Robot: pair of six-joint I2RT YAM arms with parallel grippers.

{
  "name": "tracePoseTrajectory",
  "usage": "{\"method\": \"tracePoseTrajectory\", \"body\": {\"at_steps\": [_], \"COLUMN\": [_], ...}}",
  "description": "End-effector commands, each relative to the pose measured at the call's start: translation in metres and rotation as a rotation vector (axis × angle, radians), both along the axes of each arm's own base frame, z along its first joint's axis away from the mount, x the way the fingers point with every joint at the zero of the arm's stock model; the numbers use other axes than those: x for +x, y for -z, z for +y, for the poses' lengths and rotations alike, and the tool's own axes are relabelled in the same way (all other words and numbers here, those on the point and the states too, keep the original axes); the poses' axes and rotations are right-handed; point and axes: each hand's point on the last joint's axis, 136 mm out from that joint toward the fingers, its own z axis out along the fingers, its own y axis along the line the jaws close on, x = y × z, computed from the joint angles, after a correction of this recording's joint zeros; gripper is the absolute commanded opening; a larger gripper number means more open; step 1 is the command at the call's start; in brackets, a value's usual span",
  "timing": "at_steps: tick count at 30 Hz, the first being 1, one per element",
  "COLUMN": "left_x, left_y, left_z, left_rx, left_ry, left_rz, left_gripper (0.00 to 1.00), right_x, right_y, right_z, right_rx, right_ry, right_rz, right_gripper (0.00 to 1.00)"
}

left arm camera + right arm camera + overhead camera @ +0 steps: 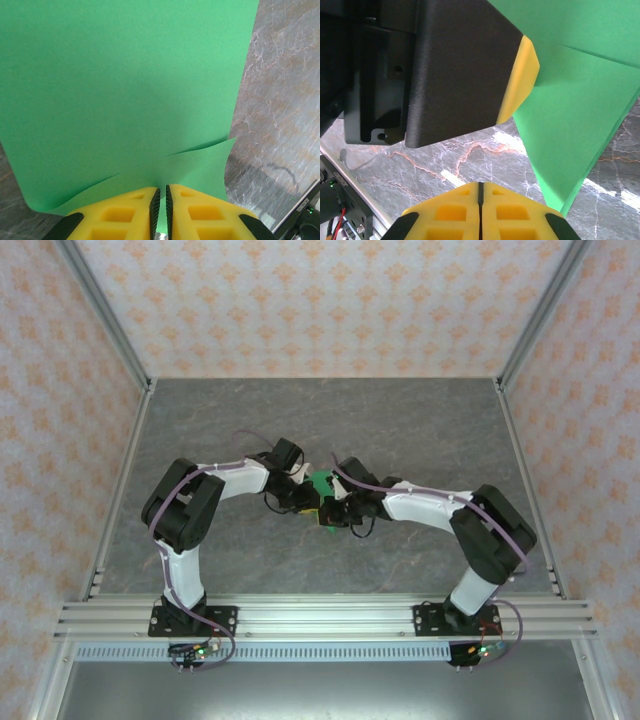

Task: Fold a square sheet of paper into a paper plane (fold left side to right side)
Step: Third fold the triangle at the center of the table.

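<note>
My left gripper (161, 190) is part open at the six o'clock edge of a thin bright green sheet of paper (125, 90). My right gripper (480, 186) is pressed together, that sheet at two o'clock.

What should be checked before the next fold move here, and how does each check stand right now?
1. Left gripper pinches the green paper: not ok, its fingers are part open at the near edge.
2. Right gripper holds the paper: not ok, it is shut on nothing and the paper's point lies beside it.
3. Paper layers flush: not ok, they gape near the left fingers.
4. Grippers apart: ok, bare table shows between them in the right wrist view.
5. Crease straight and edges matched: cannot tell.
</note>
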Motion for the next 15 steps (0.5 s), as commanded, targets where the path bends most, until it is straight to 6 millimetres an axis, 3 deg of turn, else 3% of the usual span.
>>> {"method": "tracePoseTrajectory", "body": {"at_steps": [1,15], "left_x": [-0.018,-0.019], "left_y": [0.033,0.033], "left_z": [0.020,0.020], "left_rx": [0.134,0.133], "left_ry": [0.011,0.012], "left_rz": [0.068,0.067], "left_gripper": [0.18,0.18], "right_x": [0.005,0.005], "right_y": [0.011,0.033], "right_z": [-0.004,-0.015], "right_rx": [-0.039,-0.121], "right_ry": [0.036,0.096], "right_rz": [0.020,0.072], "right_gripper": [0.07,0.06]}}
